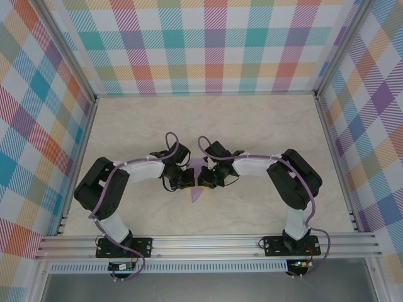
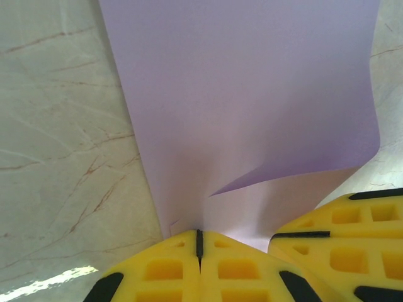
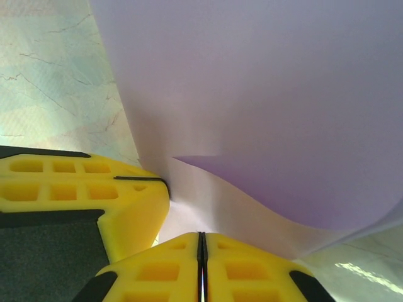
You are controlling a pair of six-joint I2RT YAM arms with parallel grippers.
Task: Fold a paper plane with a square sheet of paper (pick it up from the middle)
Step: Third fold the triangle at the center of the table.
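Jaws of your left gripper [image 2: 199, 250] and right gripper [image 3: 201, 250] pinch the square sheet of paper [image 2: 252, 94]. Judge folding well along: paper narrows to a dart-like tip.

Beige marbled table [image 1: 252, 126]; lavender sheet of paper [image 1: 196, 190] near front centre, possibly lifted off surface.

paper [image 1: 196, 192] between left arm [image 1: 145, 168], right arm [image 1: 255, 167]

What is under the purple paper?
The marbled table shows on both sides of the paper, so it likely runs beneath. Anything directly under the sheet is covered.
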